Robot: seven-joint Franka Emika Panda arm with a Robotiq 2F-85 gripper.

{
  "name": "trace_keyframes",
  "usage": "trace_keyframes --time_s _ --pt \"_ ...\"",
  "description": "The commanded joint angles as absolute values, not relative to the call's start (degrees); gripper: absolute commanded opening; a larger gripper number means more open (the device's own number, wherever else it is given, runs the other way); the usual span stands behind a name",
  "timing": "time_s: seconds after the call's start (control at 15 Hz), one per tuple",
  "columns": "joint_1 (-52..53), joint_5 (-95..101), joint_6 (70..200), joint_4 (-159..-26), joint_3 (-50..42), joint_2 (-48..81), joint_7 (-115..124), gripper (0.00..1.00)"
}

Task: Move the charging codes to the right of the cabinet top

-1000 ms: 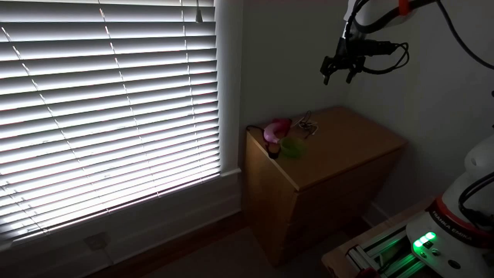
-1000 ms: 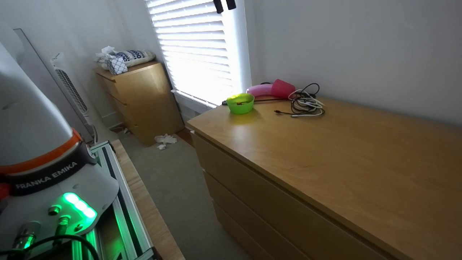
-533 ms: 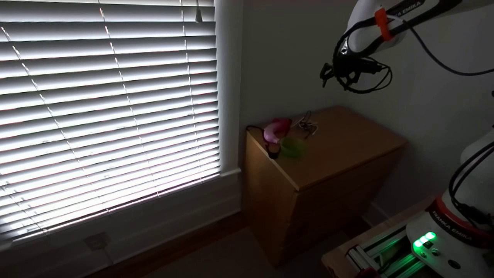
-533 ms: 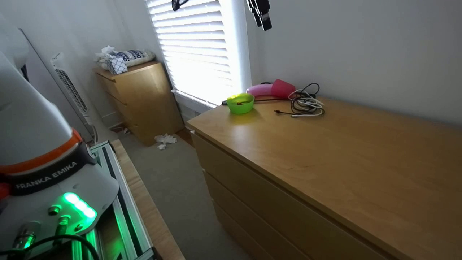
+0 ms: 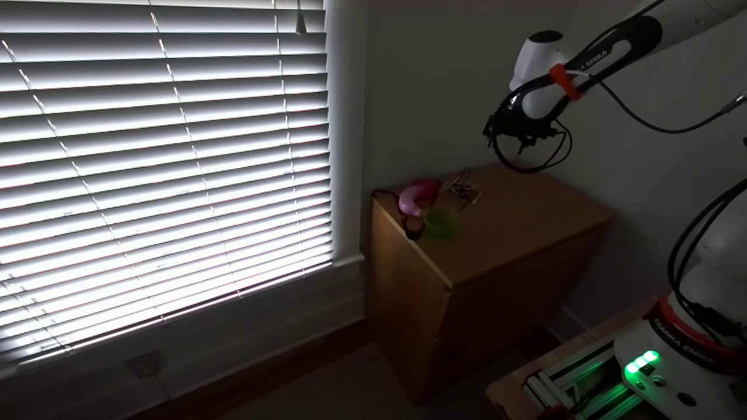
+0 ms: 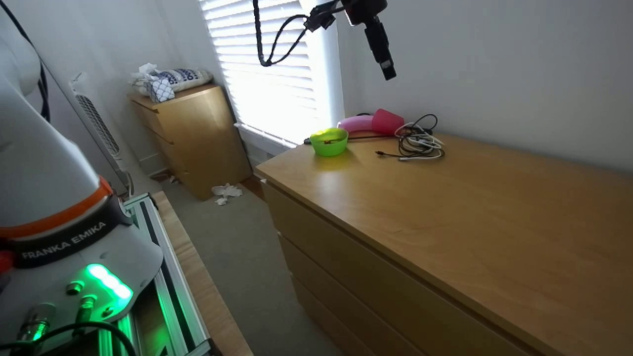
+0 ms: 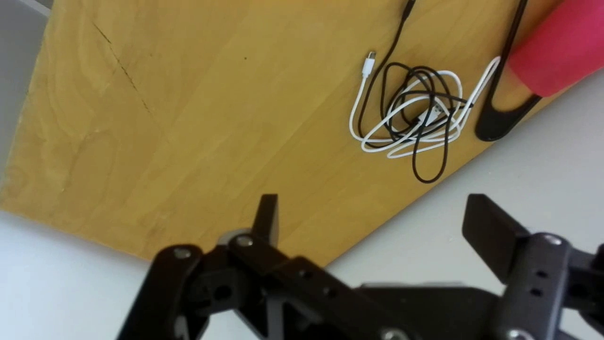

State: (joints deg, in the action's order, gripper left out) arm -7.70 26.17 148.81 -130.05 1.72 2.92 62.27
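The charging codes, a loose tangle of white and black cables, lie on the cabinet top near the wall. They show in both exterior views (image 5: 465, 190) (image 6: 420, 143) and at the upper right of the wrist view (image 7: 424, 115). The light tan wooden cabinet top shows in all views (image 5: 525, 219) (image 6: 474, 212) (image 7: 188, 123). My gripper (image 7: 373, 200) is open and empty, its fingers wide apart. It hangs in the air above the cabinet, touching nothing, and shows in both exterior views (image 5: 505, 146) (image 6: 389, 71). In the wrist view the cables lie beyond the fingertips.
A rounded pink-red object (image 6: 388, 121) (image 7: 561, 52) lies beside the cables, against the wall. A green bowl (image 6: 330, 143) (image 5: 442, 223) stands near the cabinet's window-side edge. A black looped cord (image 7: 498, 123) runs by the pink-red object. The wall borders the cabinet's back edge.
My gripper has come down towards the cabinet top and turned, with more of the arm coming into view. It stays open. The cables, bowl and pink-red object have not moved.
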Motion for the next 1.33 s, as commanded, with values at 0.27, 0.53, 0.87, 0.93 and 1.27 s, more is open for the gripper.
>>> trace_keyframes --time_s 0.27,0.53,0.87,0.93,1.27 --pt "-5.1 25.8 148.7 -129.9 -0.6 2.2 61.8 1.0" --pt "-4.9 21.1 149.5 -128.8 -0.4 6.1 61.2 1.0" --pt "-2.7 10.3 152.2 -125.0 -1.2 15.8 58.6 1.0" --pt "-2.4 8.8 153.5 -123.9 -1.4 17.8 57.8 1.0" --pt "-1.0 1.5 159.0 -116.9 -2.1 26.8 54.2 0.83"
